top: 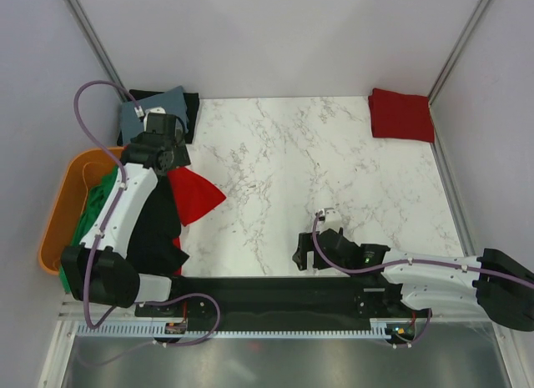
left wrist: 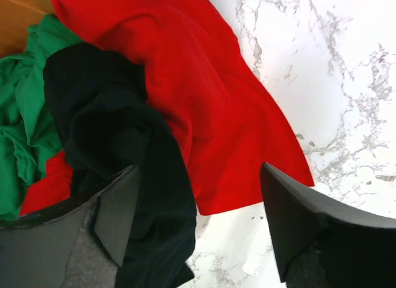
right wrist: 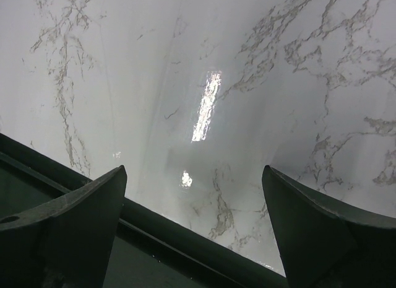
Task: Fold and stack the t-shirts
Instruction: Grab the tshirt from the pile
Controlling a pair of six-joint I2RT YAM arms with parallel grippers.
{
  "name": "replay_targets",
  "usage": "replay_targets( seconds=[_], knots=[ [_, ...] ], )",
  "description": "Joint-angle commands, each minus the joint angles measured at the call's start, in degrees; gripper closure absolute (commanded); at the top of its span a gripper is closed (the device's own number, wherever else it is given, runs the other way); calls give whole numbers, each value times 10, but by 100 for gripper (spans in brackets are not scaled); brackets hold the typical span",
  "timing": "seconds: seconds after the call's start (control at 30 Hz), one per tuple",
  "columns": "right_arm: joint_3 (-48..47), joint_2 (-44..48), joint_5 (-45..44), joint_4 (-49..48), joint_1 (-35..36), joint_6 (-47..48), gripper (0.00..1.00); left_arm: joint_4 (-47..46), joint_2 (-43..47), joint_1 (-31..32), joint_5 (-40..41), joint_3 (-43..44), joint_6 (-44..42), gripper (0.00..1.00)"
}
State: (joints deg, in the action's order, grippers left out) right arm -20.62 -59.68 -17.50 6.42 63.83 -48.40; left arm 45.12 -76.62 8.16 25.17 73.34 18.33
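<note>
Marble-veined white table [top: 334, 171] — pale walls [top: 275, 37].

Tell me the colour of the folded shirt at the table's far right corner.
The folded shirt is red, best seen in the top external view.

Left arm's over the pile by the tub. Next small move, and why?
Probably lower the left gripper and pinch the red shirt at its edge: the jaws hang open and empty above it, and that edge lies on the table, clear of the black shirt.
</note>
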Motion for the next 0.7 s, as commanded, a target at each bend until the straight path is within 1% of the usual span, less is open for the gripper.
replay_targets(
  seconds=[0.0, 0.13, 0.2, 0.27, 0.3, 0.4, 0.57, 0.67],
  knots=[
    [-6, 5, 5, -17, -5, -6, 2, -9, -5, -10, 8, 17, -51, 19],
    [-6, 5, 8, -18, -7, -6, 2, -10, 7, -10, 32, 0, -59, 29],
    [-5, 4, 11, -18, -7, -6, 2, -11, 12, -10, 31, -6, -59, 35],
    [-6, 2, 13, -20, -10, -6, 2, -13, 15, -10, 32, -12, -59, 38],
    [-6, -2, 15, -20, -11, -5, 2, -12, 13, -10, 33, -14, -62, 41],
    [-8, -5, 17, -21, -12, -4, 2, -13, 7, -11, 34, -23, -64, 46],
    [-6, -3, 18, -21, -13, -5, 2, -13, -1, -13, 44, -29, -65, 51],
    [-6, -1, 19, -21, -15, -5, 2, -13, -1, -15, 46, -29, -66, 58]
  ],
)
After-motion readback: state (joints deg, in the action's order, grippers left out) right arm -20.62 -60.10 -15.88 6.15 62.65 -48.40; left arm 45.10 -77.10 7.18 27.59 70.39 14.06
